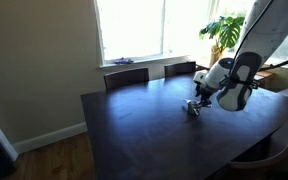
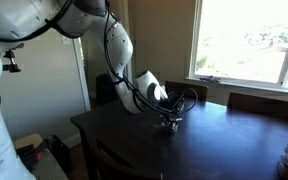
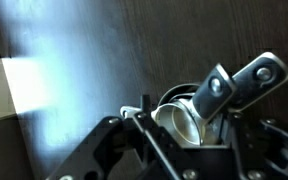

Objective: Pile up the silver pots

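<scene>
While poised low over the silver pots [image 3: 184, 115], nested together on the dark table [image 1: 134, 135]: likely mid-stacking. Cannot tell whether the gripper [image 1: 198, 100] fingers pinch a pot or stand parted. Next calls for steady vertical motion, without nudging the pile.

1. The silver pots [image 1: 194, 109] [image 2: 167, 122] stand on the table [image 1: 134, 135] [image 2: 214, 145], away from the edges.
2. In the wrist view the pots [image 3: 184, 118] sit one inside another, with their handles side by side.
3. The gripper [image 1: 201, 99] [image 2: 169, 106] hangs just above them.
4. Two chairs [image 1: 126, 76] stand behind the table, below the window [image 1: 134, 25].
5. A plant [image 1: 224, 30] stands beside the window.
</scene>
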